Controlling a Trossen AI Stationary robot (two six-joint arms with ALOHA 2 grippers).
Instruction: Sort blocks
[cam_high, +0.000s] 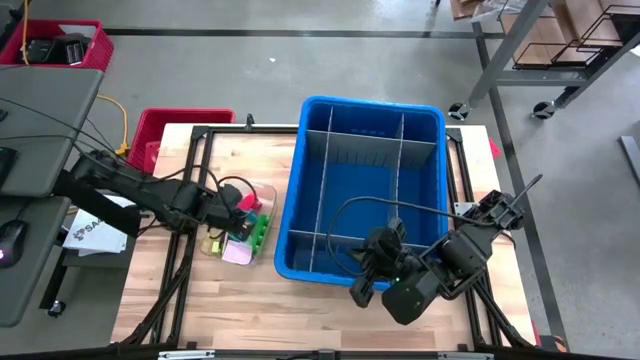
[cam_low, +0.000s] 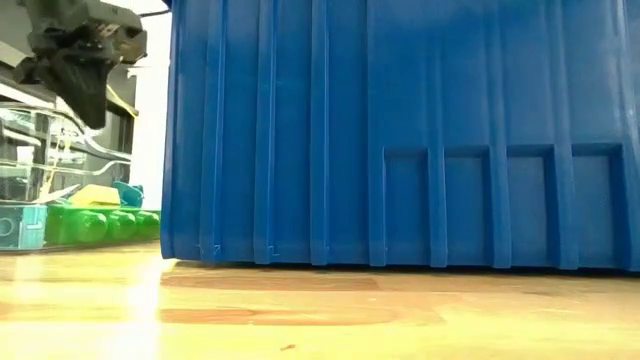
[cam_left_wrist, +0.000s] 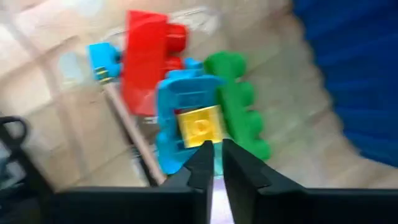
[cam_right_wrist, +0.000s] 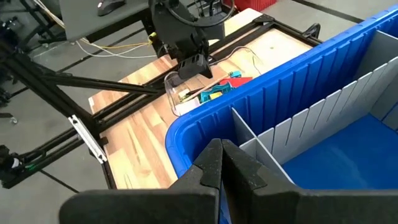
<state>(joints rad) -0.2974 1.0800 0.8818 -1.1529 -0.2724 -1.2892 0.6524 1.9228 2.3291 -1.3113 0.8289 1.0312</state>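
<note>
Left wrist view — yellow block (cam_left_wrist: 200, 125) just beyond left fingers (cam_left_wrist: 200, 163), blocks (cam_left_wrist: 186, 99) clustered

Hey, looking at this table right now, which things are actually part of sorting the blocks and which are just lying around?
Part of the job:
- blocks, piled in a clear container
- blue bin with grey dividers
- left gripper, over the pile
- right gripper, waiting at the bin's near edge

Just lying about:
- red baskets
- computer mouse
- shelving frame
</note>
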